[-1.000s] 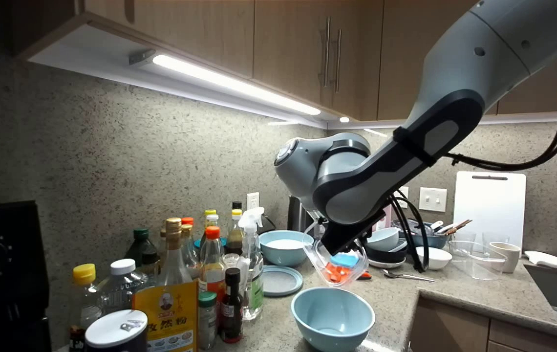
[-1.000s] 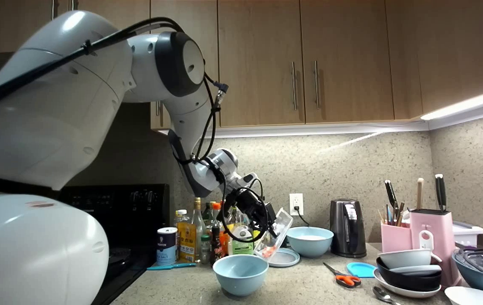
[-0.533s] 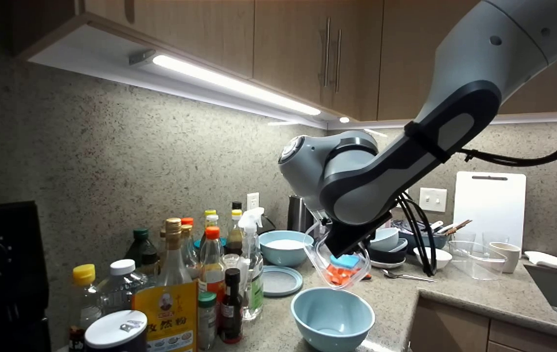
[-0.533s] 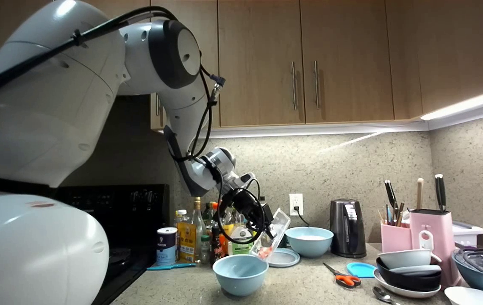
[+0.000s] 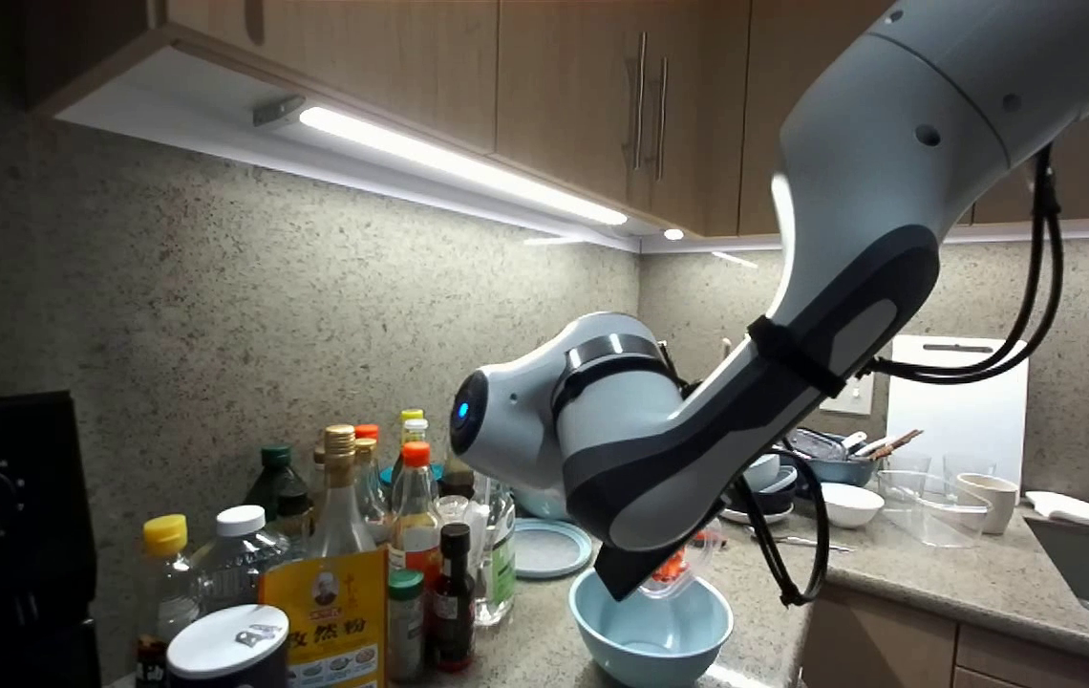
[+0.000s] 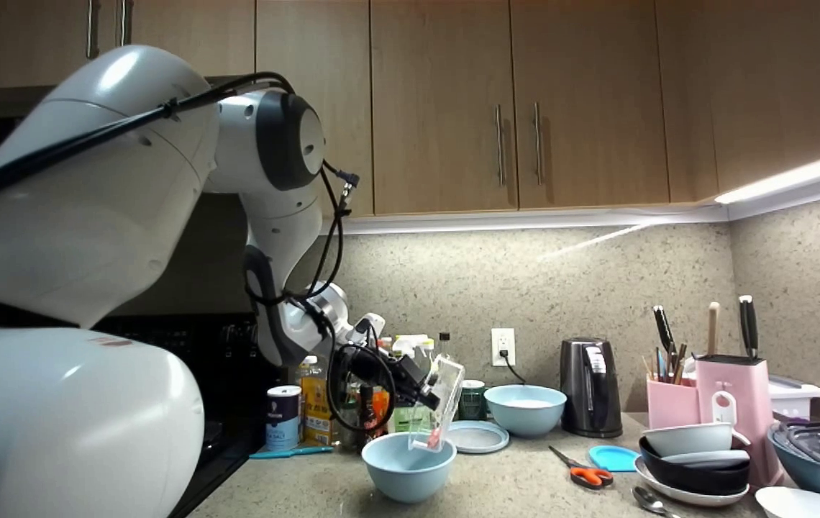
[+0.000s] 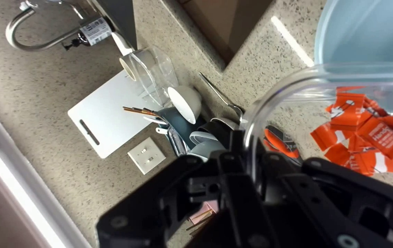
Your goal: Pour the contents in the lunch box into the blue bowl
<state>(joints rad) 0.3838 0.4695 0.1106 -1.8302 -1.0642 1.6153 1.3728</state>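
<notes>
The gripper, clamped on the lunch box, should centre the low end over the blue bowl before tipping out the red packets; rim clearance is unclear.

both ext. views share blue bowl, diff. sides; wrist cam's close behind hand.

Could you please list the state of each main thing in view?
Blue bowl: upright on the counter
Lunch box: tilted, lower end over the blue bowl
Hand: closed on the lunch box's rim
Orange-red packets: inside the lunch box
Scissors: lying flat, blades apparently closed
Spoon: lying on the counter
Kettle: upright
Plug: in the outlet
Cutting board: standing on edge
Cabinet doors: shut
Light strip: lit
</notes>
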